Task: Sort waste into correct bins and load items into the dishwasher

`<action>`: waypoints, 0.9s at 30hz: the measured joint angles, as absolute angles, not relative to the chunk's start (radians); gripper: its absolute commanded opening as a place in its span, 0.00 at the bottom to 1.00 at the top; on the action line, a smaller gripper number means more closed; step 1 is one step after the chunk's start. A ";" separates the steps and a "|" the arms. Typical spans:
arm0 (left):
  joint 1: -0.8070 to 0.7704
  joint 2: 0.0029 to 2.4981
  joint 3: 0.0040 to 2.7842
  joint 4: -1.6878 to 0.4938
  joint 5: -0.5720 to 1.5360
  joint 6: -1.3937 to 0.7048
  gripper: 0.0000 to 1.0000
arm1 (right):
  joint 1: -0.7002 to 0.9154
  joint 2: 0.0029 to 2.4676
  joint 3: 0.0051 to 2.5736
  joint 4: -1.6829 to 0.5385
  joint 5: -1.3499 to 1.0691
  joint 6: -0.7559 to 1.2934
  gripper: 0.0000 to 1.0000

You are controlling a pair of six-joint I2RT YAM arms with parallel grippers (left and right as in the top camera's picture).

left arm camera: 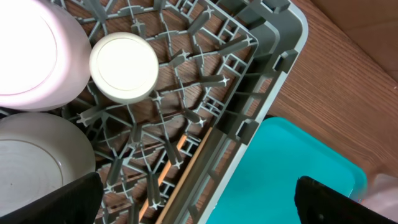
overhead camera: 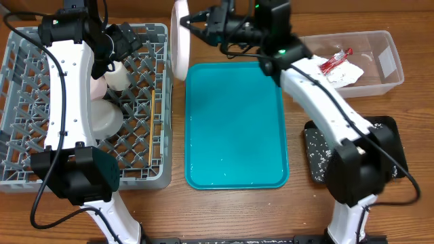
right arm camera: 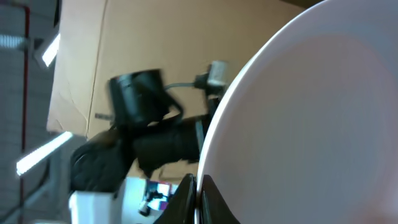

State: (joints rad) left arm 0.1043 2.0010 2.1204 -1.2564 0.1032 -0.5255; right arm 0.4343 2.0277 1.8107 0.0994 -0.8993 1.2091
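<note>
Right gripper (overhead camera: 190,22): pinched shut on the rim of the plate (overhead camera: 181,47), held on edge above the gap between dish rack (overhead camera: 163,32) and teal tray (overhead camera: 234,129). Left gripper (overhead camera: 129,42): jaws wide, nothing in them, hovering over the rack's right-hand cells.

Step in hand, by the look of it: loading the plate, last item out of the rack. Already inside: cup (overhead camera: 116,76), pale bowl (left arm camera: 28,56), white bowl (overhead camera: 107,118), chopsticks (left arm camera: 180,165) lying along the right wall. Waste looks sorted: napkin (overhead camera: 346,73) and red wrapper (overhead camera: 334,61) in the clear tub (overhead camera: 390,51), crumbs (overhead camera: 317,159) on the black tray (overhead camera: 306,132).

Next move, as a guess: carry left over the rack wall, keep the plate vertical, lower into a free slot between tines clear of the cup and the left arm, then release.

Plate itself: round, pale pinkish-white, smooth and glossy, thin rim. Gripped by a small edge bite only, so likely to swing or slip if moved fast. Hard to tell from the wrist view how deep the bite goes.
</note>
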 measured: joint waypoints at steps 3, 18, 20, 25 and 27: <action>0.104 2.001 2.120 -1.237 0.104 -0.525 1.00 | 0.443 2.078 1.810 0.129 -0.887 1.261 0.04; 0.106 2.001 2.120 -1.356 -0.224 -0.558 1.00 | 0.566 2.108 1.806 0.097 -0.811 1.327 0.05; 0.111 2.001 2.120 -1.401 -0.330 -0.589 1.00 | 0.579 2.108 1.806 0.091 -0.785 1.324 0.06; 0.136 2.001 2.120 -1.438 -0.476 -0.646 1.00 | 0.583 2.109 1.806 0.090 -0.717 1.324 0.09; 0.146 2.001 2.120 -1.438 -0.493 -0.656 1.00 | 0.583 2.114 1.806 0.097 -0.692 1.324 0.11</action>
State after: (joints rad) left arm 0.1459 2.0010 2.1204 -1.4384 -0.4927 -0.6563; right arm 0.5831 2.1139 1.8057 0.0967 -0.6922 1.3239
